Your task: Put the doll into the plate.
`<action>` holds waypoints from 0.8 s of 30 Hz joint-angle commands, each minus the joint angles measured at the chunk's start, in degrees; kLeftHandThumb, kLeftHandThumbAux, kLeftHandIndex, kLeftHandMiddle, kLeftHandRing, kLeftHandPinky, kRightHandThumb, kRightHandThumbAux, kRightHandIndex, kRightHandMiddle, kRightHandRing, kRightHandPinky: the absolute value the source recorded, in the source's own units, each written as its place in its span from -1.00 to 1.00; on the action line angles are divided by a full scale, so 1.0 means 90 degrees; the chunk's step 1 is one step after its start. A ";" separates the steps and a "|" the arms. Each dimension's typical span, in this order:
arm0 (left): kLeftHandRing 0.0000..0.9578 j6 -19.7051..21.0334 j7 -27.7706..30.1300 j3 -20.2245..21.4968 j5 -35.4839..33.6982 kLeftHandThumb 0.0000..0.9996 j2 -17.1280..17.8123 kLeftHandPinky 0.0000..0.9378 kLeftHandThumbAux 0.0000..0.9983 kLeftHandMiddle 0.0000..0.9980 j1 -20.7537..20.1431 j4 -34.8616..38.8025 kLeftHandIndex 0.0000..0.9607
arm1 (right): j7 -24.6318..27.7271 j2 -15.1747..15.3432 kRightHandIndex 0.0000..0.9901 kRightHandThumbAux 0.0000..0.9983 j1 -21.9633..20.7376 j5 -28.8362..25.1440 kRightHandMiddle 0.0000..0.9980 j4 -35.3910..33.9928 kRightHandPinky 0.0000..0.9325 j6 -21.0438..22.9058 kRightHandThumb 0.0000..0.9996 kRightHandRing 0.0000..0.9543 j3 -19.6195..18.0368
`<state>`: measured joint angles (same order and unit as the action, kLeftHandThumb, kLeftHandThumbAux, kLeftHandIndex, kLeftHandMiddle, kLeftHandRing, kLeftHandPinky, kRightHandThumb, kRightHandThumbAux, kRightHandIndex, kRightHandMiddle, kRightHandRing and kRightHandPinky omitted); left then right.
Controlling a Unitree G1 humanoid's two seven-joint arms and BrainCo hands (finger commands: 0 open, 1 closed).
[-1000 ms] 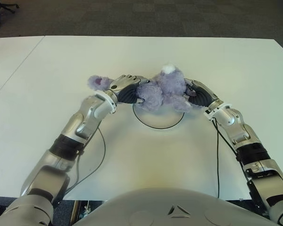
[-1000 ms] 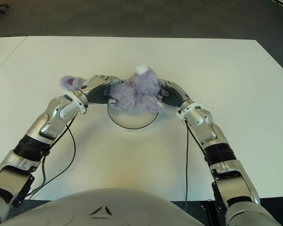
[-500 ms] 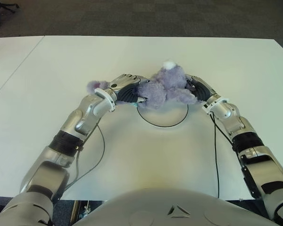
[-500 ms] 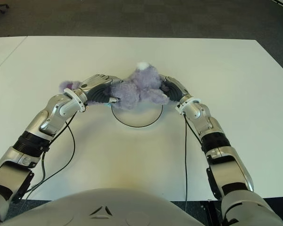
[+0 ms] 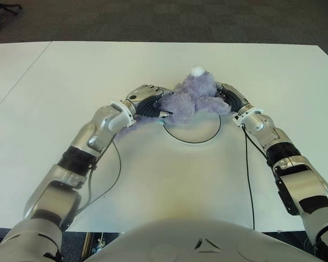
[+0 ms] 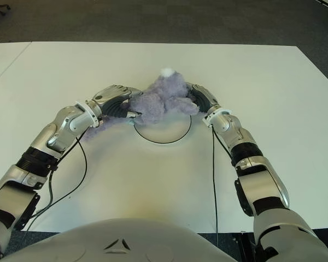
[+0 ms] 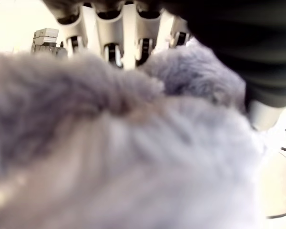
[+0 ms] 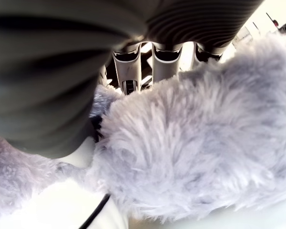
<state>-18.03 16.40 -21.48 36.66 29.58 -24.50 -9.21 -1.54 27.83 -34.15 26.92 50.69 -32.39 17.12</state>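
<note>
The doll (image 5: 192, 98) is a fluffy lavender plush with a white tuft on top, held over the far rim of the plate (image 5: 194, 134), a white disc with a dark edge on the table. My left hand (image 5: 147, 103) grips the doll's left side, fingers curled into the fur (image 7: 133, 143). My right hand (image 5: 229, 98) presses against its right side, fingers wrapped over the plush (image 8: 190, 143). A purple limb of the doll (image 5: 132, 121) trails under my left wrist.
A white table (image 5: 164, 180) spans the view, with dark carpet (image 5: 169, 19) beyond its far edge. Thin black cables (image 5: 118, 169) hang along both forearms over the table.
The doll has shifted slightly farther away and a little to the right. Its purple limb, earlier sticking out left of my left hand, now lies tucked beneath the wrist.
</note>
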 commanded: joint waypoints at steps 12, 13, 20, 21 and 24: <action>-1.00 -0.0093 0.2046 0.0452 -0.1237 -0.32 0.1224 -1.00 -0.47 -1.00 0.0235 0.1609 -1.00 | 0.1507 0.1341 -0.16 0.44 0.1794 -0.0547 0.16 -0.3494 0.20 -0.0814 0.35 0.18 -0.0021; -1.00 -0.0171 0.2122 0.0499 -0.1386 -0.32 0.1319 -1.00 -0.47 -1.00 0.0300 0.1699 -1.00 | 0.1600 0.1502 -0.16 0.44 0.1749 -0.0488 0.12 -0.3509 0.16 -0.1000 0.35 0.14 0.0021; -1.00 -0.0957 0.2394 0.0651 -0.2179 -0.37 0.1745 -1.00 -0.54 -1.00 0.0654 0.1875 -1.00 | 0.2259 0.2286 -0.99 -0.27 0.1933 -0.0265 -0.99 -0.4322 -0.74 -0.0885 -0.63 -0.87 -0.0138; -1.00 -0.1045 0.2439 0.0663 -0.2249 -0.37 0.1781 -1.00 -0.54 -1.00 0.0646 0.1858 -1.00 | 0.2271 0.2303 -1.00 -0.27 0.1981 -0.0250 -1.00 -0.4397 -0.74 -0.0827 -0.63 -0.88 -0.0190; -1.00 -0.1346 0.2595 0.0680 -0.2476 -0.39 0.1893 -1.00 -0.53 -1.00 0.0569 0.1767 -1.00 | 0.2190 0.2283 -1.00 -0.33 0.2128 -0.0121 -1.00 -0.4608 -0.79 -0.0618 -0.66 -0.95 -0.0361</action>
<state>-27.75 37.16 -15.54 16.61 45.39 -19.73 6.95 17.33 48.62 -17.26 23.75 11.34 -39.41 14.32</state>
